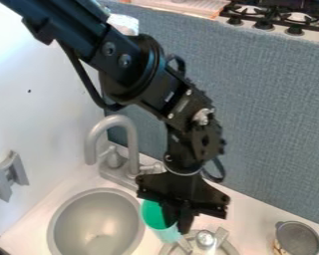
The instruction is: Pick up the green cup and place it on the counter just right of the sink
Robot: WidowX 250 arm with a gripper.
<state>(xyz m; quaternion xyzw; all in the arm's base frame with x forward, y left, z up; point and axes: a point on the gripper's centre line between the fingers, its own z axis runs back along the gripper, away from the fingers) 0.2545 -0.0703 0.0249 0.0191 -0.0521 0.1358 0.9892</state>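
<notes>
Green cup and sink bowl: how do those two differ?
The green cup is bright green, while the sink bowl is grey. The cup is small and narrow; the bowl is much wider. The cup is a separate piece, whereas the bowl is set into the counter. Both have round, open tops.

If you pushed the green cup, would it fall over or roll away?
The green cup looks like thin, smooth plastic, so it is probably light and might tip with a sideways push near its rim. Its opening is round, so it could roll if it ended up on its side. The gripper is right at its rim.
</notes>
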